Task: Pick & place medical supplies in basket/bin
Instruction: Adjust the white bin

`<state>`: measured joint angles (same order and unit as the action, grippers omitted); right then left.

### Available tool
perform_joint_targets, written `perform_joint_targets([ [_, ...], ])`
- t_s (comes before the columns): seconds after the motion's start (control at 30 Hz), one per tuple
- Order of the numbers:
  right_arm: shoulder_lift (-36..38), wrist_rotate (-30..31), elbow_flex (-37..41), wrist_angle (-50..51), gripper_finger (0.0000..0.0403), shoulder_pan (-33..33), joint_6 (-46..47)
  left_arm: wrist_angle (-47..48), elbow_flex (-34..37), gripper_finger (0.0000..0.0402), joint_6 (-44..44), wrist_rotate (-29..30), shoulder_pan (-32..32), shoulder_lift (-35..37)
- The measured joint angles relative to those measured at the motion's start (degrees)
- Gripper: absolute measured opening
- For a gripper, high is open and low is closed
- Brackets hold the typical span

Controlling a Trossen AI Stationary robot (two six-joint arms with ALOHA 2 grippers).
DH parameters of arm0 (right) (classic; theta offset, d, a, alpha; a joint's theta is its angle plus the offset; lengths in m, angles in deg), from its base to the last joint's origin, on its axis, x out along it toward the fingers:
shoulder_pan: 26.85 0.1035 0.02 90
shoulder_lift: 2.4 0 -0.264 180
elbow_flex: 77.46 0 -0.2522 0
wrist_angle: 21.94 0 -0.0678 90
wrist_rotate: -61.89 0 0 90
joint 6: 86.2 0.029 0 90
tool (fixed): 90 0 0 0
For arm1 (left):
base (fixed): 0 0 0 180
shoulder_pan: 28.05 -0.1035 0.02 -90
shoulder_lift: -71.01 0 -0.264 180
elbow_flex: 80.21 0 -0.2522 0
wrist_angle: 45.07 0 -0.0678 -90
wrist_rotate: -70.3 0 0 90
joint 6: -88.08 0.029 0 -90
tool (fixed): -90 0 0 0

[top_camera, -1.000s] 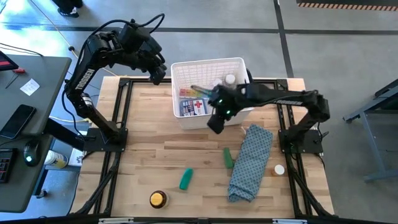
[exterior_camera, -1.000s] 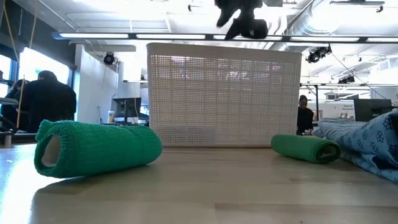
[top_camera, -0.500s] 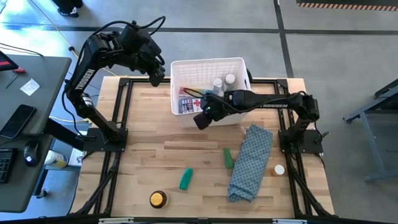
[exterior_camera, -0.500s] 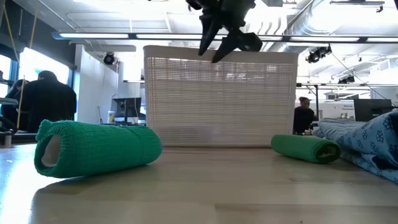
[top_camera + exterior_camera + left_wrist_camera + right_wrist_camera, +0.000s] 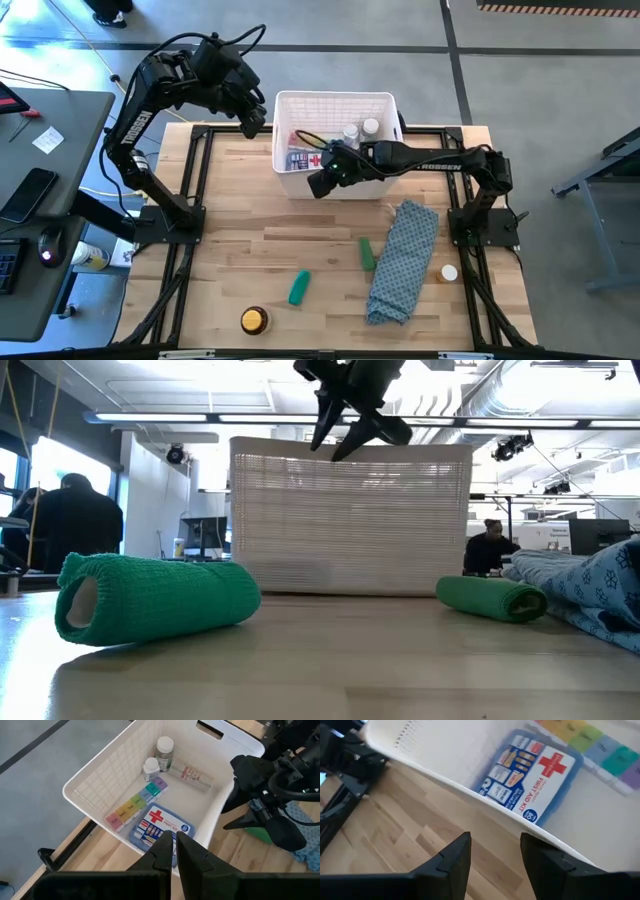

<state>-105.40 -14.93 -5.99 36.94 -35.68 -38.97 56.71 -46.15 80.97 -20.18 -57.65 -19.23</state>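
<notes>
Overhead, the right gripper hangs at the basket's near wall, fingers apart and empty; the left gripper, pinched shut, waits beside it. Low down, a green roll lies well below the fingers. Its wrist camera shows the first-aid kit beyond the rim, which a descent might clip.

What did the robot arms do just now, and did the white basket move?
The right hand swung from the basket's right side toward its left front corner, open and empty. The basket slid a little away toward the table's far edge. The left hand stayed shut beside the basket; the green rolls, yellow tin and cloth didn't move.
</notes>
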Motion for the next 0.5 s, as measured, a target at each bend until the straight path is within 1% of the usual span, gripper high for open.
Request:
perform_joint_targets([
  [0.1, -0.07, 0.23, 0.12, -2.19, 0.0165, -0.49, -3.37, -0.01, 0.00, 0.0060, 0.33, 0.01, 0.00, 0.00],
  [0.23, -0.07, -0.83, 0.10, -1.75, 0.0165, -0.88, -3.96, -0.03, 0.00, 0.0060, 0.37, 0.04, 0.00, 0.00],
  [0.37, -0.07, -4.51, 0.10, -1.64, 0.0165, -0.89, -6.38, -0.28, 0.00, 0.0060, 0.37, 0.04, 0.00, 0.02],
  [0.5, 0.11, -9.87, 0.10, -3.17, 0.0165, -0.86, -8.19, -1.26, -0.02, 0.0060, 0.37, 0.04, 0.00, 0.02],
])
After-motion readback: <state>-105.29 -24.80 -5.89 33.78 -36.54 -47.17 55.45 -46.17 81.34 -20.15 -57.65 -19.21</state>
